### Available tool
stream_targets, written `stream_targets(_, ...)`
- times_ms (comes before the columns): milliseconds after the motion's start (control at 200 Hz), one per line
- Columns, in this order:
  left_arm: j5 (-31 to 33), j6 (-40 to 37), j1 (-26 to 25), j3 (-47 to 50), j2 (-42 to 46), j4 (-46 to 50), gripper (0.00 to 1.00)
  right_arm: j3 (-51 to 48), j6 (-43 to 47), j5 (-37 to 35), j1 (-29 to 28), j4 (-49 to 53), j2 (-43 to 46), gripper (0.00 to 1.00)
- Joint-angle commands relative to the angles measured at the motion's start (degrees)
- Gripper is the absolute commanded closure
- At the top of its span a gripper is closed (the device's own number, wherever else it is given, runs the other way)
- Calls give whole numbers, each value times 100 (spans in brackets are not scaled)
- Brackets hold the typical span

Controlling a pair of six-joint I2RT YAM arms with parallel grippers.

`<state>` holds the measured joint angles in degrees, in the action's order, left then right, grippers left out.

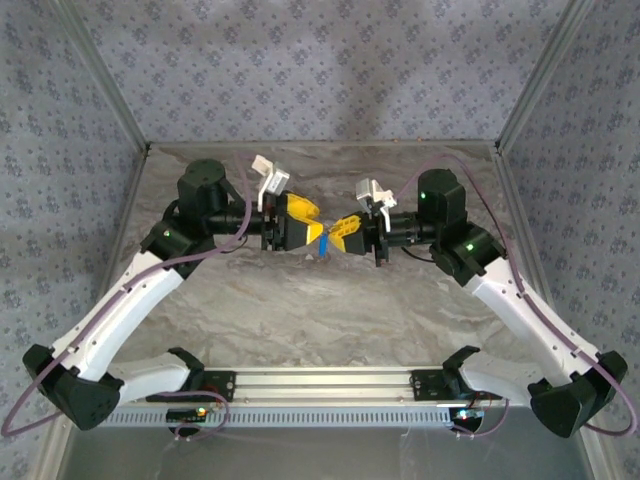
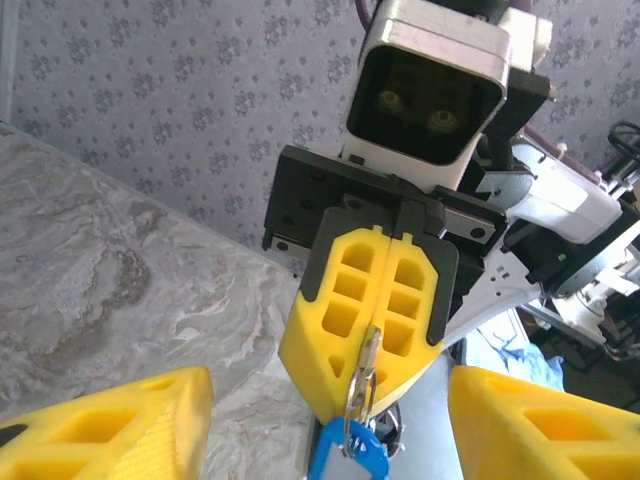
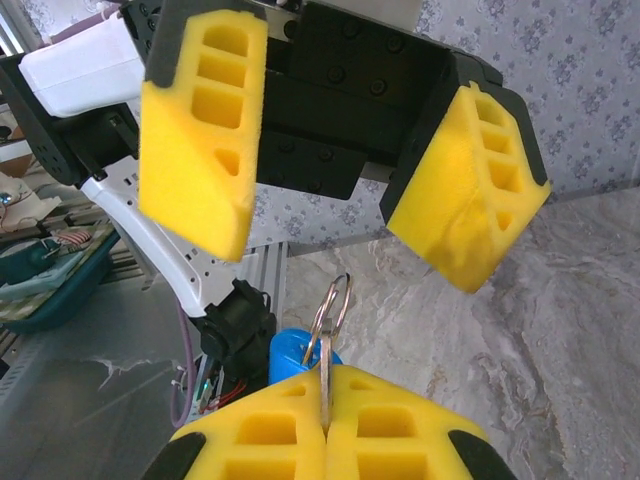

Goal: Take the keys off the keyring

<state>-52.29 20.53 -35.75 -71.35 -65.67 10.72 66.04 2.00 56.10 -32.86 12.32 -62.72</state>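
**Item:** metal key and blue plastic key (image 2: pixel 350 458) tag on a metal keyring (image 3: pixel 335 300).

**Location:** Held up off the bench (image 2: pixel 120 280), at the tips of your right claw (image 3: pixel 322 400). The ring's loop juts out past those tips towards the left claw (image 1: pixel 308 222). The blue key tag hangs just under the tips, from the ring.

**Right claw:** Clenched, pads pressed flat together with thin metal caught in the seam. This is the flat metal key, with the ring passing through it.

**Left claw:** Released, with its pads standing wide apart. It faces the right claw nose to nose, with the ring about opposite its gap, and touches nothing.

**Handling (judged):**
- The key is very light, rigid and tiny beside either pad.
- The plastic tag looks smooth, so expect it to slip or twist in soft foam.
- It likely swings freely on the ring.
- The ring is likely stiff and springy, and should resist being prised open.

**Where to take hold:** Close your left claw across the blue tag's flat faces, near where it joins the ring, so it cannot pivot. Keep it off the ring wire. Leave the right claw's grip on the metal so the two pulls oppose each other.
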Motion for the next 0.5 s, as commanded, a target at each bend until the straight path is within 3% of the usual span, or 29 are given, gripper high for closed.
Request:
stream_targets(0,-200,-190,-53,-210,-25,92,41,181,35,174,34,115,-36,100)
stream_targets(205,-279,-225,-73,-222,-64,114,61,181,2,199,35,54,-43,100)
stream_targets(330,-299,-234,-79,-222,-76,126,64,383,-15,200,39,36,-56,100)
stream_targets(405,-299,-243,-80,-222,-62,126,77,392,-15,200,42,34,-65,100)
stream_targets(495,-299,-243,-81,-213,-59,97,84,401,-16,201,41,37,-74,100)
